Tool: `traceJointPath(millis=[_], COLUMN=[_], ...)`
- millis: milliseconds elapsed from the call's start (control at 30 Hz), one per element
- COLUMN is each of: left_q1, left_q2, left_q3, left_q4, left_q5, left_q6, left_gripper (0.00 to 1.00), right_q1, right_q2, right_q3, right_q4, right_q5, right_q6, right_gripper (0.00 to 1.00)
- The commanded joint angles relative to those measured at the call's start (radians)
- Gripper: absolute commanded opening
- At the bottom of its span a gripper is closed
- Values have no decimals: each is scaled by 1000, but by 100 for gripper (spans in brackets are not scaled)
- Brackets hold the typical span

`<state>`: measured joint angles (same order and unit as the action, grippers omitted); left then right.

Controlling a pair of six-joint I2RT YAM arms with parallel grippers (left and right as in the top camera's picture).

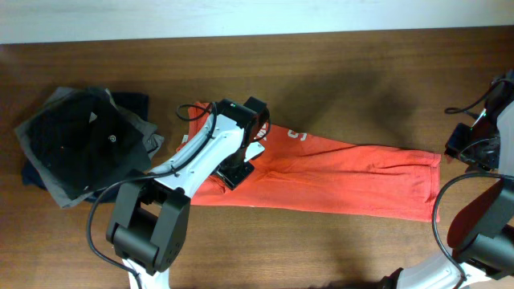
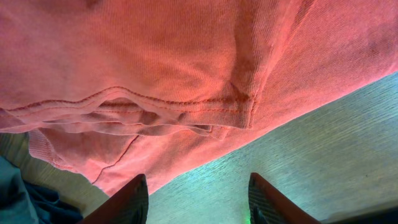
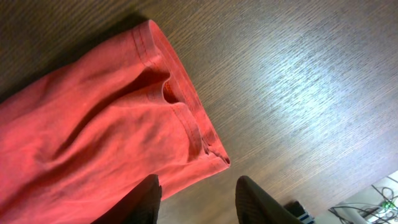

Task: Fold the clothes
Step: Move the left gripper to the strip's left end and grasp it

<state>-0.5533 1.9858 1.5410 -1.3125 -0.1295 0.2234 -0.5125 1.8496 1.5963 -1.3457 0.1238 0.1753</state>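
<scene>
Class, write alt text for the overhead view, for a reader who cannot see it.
A red-orange shirt, folded into a long band, lies across a brown wooden table. The left arm reaches over its left end, the right arm sits by its right end, and a pile of dark garments lies far left.

The shirt (image 1: 345,181) is red-orange cotton knit. It lies flat on the brown worktop (image 1: 337,80), folded lengthwise into a long narrow band that runs from left of centre to the right side, sloping slightly downward to the right. White lettering (image 1: 293,135) shows near its left end. At the right end the stitched hem (image 3: 186,102) lies in stacked layers, gaping slightly. Shallow creases run along its length.
</scene>
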Motion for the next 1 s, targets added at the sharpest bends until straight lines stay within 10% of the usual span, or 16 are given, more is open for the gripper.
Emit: traceJointPath(millis=[0, 400, 733, 967], left_q1=[0, 164, 372, 409], left_q2=[-19, -26, 27, 60], left_q3=[13, 269, 246, 245], left_q4=[-9, 52, 119, 113], left_q5=[-9, 16, 317, 402], left_q6=[-12, -227, -200, -170], left_gripper=[52, 61, 61, 61], right_q1=[2, 2, -36, -84], right_q2=[-7, -7, 16, 59], right_q3=[6, 6, -29, -100], right_q4=[-11, 34, 85, 113], right_q5=[8, -544, -389, -534], right_q6=[-2, -233, -193, -254], right_gripper=[45, 46, 74, 71])
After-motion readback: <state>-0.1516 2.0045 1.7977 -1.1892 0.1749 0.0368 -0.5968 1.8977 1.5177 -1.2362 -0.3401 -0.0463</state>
